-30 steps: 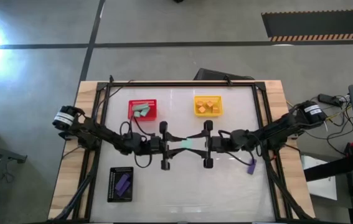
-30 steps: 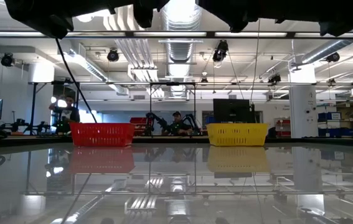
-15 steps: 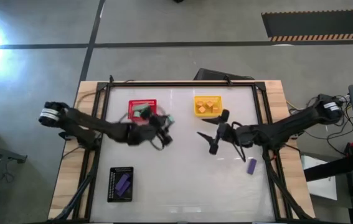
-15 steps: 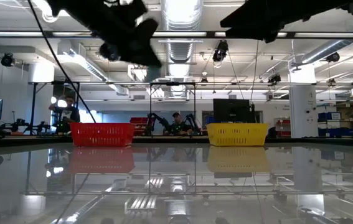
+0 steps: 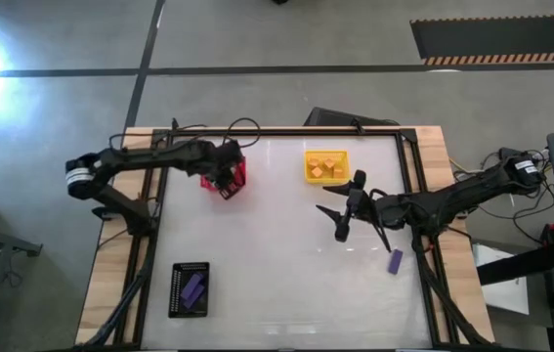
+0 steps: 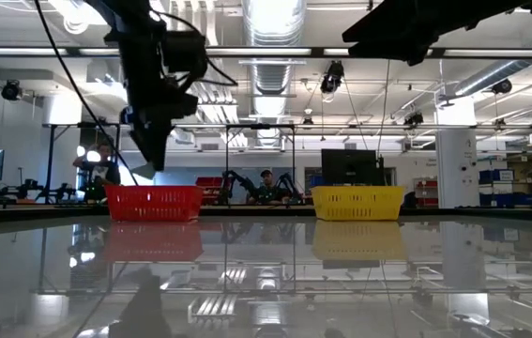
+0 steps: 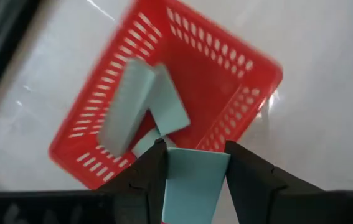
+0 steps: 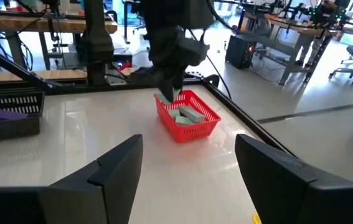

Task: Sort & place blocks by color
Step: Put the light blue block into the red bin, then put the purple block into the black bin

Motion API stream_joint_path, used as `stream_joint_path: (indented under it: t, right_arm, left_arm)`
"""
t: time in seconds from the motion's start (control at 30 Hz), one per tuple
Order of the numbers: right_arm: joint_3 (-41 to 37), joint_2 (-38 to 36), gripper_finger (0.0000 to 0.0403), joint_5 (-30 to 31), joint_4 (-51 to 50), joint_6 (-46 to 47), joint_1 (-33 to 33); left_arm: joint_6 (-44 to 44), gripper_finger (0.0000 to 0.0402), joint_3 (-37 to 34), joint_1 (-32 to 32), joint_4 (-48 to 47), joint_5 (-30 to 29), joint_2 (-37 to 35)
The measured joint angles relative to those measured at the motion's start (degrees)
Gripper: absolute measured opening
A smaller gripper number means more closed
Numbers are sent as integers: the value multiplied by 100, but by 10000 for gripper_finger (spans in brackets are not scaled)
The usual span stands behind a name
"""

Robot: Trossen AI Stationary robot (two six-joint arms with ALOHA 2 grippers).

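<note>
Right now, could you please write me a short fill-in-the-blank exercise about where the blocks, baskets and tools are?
1. The left tool holds a teal block above the ____ basket.
2. The orange blocks lie in the ____ basket.
3. The black basket holds a ____ block.
4. The right tool, waiting mid-table, has its fingers ____.

Missing words: red; yellow; purple; open
</note>
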Motion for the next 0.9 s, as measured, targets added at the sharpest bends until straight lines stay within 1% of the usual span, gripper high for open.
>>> stream_joint_path:
  t: [0.1, 0.3, 0.5, 0.73, 0.8, 0.9]
  right_arm:
    - [0, 4, 246, 0, 5, 1, 0]
    - [0, 4, 244, 0, 7, -3, 0]
    - [0, 4, 247, 0, -1, -3, 0]
    - [0, 4, 246, 0, -97, -3, 2]
    - [0, 4, 247, 0, -93, -3, 0]
    - [0, 4, 248, 0, -101, -1, 2]
  left_arm:
    - [604, 119, 0, 155, 14, 240, 219]
    - [1619, 119, 107, 196, 14, 254, 574]
    - [1685, 121, 367, 211, 33, 220, 751]
    - [1646, 194, 425, 209, 51, -111, 742]
    - [1627, 202, 422, 209, 51, -181, 727]
    - [1326, 205, 435, 142, 40, -179, 723]
